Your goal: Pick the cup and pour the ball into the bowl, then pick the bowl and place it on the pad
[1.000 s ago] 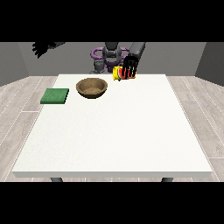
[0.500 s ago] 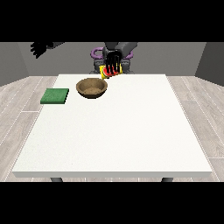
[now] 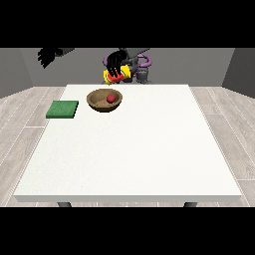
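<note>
A brown wooden bowl [image 3: 98, 102] stands on the white table [image 3: 134, 149] near its far edge, with a red ball [image 3: 110, 98] lying inside it. Just behind and above the bowl, the hand at the view's right [image 3: 115, 63] is shut on a yellow cup [image 3: 123, 76] that is tipped over, its red print showing. A green pad [image 3: 63, 109] lies flat to the left of the bowl. The hand at the view's left [image 3: 47, 56] hangs raised beyond the table's far left corner, fingers relaxed and holding nothing.
The robot's dark body with purple parts [image 3: 142, 67] stands behind the far edge. Wide bare tabletop stretches from the bowl towards the camera and to the right.
The hand with the cup has swung leftward from the bowl's right to above its far rim and tipped the cup. The red ball now lies in the bowl.
</note>
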You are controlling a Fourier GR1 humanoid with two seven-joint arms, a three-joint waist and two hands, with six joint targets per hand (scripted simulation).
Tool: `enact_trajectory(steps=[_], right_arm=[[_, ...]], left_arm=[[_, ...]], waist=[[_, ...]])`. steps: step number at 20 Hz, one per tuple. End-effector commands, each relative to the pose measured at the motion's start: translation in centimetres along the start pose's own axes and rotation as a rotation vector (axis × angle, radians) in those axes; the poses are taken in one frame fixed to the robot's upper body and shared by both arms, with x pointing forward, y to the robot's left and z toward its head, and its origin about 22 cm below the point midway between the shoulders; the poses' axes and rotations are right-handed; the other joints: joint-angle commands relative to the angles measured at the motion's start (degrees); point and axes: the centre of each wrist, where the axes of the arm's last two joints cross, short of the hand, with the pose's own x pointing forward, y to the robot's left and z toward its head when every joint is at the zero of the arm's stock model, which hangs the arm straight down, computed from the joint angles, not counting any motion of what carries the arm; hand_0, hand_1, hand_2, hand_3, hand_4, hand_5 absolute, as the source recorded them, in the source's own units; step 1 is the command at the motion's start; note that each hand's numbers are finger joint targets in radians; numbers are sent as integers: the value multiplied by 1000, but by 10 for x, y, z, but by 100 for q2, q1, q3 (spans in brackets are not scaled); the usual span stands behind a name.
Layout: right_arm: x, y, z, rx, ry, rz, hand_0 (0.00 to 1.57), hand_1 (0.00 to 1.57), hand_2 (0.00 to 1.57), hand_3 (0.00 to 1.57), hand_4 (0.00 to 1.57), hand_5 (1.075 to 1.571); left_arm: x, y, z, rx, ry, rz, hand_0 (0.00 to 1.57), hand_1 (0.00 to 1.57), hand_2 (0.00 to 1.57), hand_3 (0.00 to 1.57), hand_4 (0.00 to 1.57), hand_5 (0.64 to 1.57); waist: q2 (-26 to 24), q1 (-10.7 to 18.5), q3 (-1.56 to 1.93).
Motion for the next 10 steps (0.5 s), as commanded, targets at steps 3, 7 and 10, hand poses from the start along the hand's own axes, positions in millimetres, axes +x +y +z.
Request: enact_trajectory(steps=[3, 7, 10], right_arm=[[-14, -15, 27, -76, 17, 11, 0, 0, 0, 0, 714, 1565], [-16, -4, 25, -72, 43, -14, 0, 0, 0, 0, 701, 1570], [-25, 16, 12, -80, 29, -54, 0, 0, 0, 0, 716, 1570]], left_arm=[[-32, -10, 4, 39, 71, 220, 301, 301, 1571, 1390, 880, 1561], [-61, -38, 23, 78, 147, 552, 847, 847, 1571, 1315, 1228, 1567], [-65, -19, 20, 200, 200, 846, 1101, 1101, 1300, 994, 1271, 1570]], waist=[[-86, 402, -4], [73, 554, -25], [654, 829, -46]])
